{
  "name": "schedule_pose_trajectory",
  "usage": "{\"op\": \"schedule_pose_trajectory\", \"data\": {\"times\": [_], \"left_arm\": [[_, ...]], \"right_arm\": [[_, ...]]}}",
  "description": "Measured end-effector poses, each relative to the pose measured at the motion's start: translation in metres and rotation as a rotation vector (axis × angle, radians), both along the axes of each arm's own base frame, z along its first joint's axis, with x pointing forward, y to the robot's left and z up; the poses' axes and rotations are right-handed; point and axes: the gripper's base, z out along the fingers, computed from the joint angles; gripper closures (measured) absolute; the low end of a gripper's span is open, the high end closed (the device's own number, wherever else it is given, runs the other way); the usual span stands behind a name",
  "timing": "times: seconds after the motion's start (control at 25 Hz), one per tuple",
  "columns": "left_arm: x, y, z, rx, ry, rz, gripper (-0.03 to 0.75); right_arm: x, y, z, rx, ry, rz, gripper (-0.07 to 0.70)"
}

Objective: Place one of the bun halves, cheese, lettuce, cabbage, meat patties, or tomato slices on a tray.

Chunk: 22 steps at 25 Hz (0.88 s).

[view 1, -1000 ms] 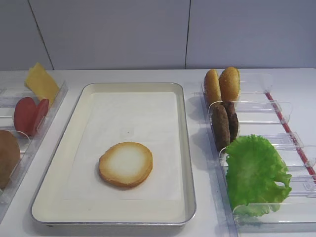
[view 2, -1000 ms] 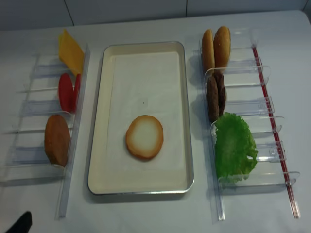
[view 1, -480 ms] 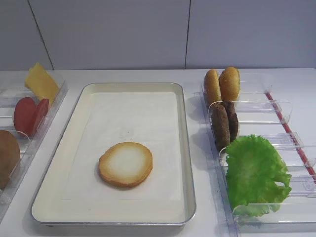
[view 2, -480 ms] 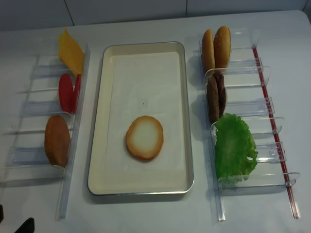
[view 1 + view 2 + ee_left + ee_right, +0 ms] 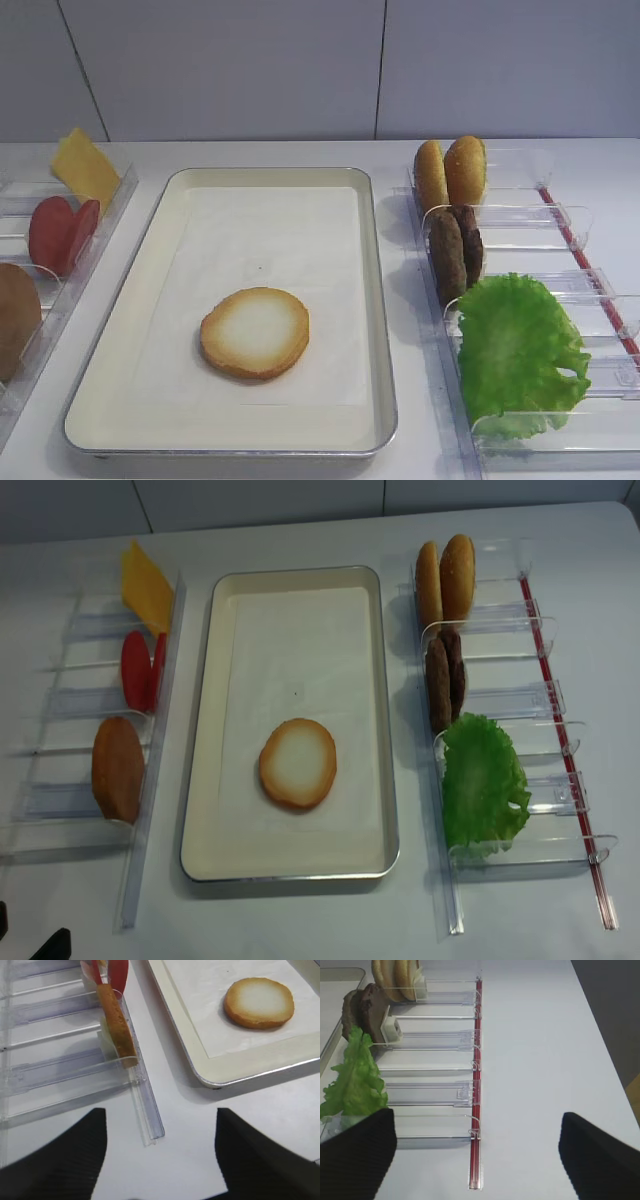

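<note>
A cream tray (image 5: 375,300) sits in the middle of a white table (image 5: 300,920), lined with white paper. One bun half (image 5: 254,332) lies flat on the paper toward the tray's near end, pale cut face up, touching nothing else.

Left of the tray, a clear plastic rack (image 5: 150,780) holds a yellow cheese slice (image 5: 145,585) at the far end, then two red tomato slices (image 5: 138,668) standing on edge, then a plain brown bun (image 5: 117,768). The rack's left part is cut off in the front overhead view.

Right of the tray, a second rack (image 5: 520,695) holds two golden buns (image 5: 450,172) upright, two dark meat patties (image 5: 455,250) on edge, and a frilly lettuce leaf (image 5: 520,350) that hides the dividers behind it.

The left gripper (image 5: 160,1160) hangs above bare table near the tray's corner, its two dark fingers spread wide with nothing between them. The right gripper (image 5: 475,1155) hangs beside the lettuce rack, fingers (image 5: 355,1160) likewise far apart and empty. Both show only as blurred fingertips, cut off by the picture edge.
</note>
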Motion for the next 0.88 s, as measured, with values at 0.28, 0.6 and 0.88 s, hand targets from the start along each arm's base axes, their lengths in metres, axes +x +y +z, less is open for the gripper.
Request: {"op": "schedule_pose_trajectory", "data": {"times": [0.28,0.6,0.88], "left_arm": [[-0.0007,-0.0008,0.0,0.0,0.0,0.157,0.282],[-0.0011,-0.0013,0.0,0.002,0.0,0.259,0.282],[-0.0011,-0.0013,0.0,0.002,0.0,0.259,0.282]], "right_arm": [[0.0,0.0,0.0,0.0,0.0,0.0,-0.03],[0.0,0.0,0.0,-0.004,0.0,0.002,-0.03],[0.0,0.0,0.0,-0.002,0.0,0.001,-0.03]]}}
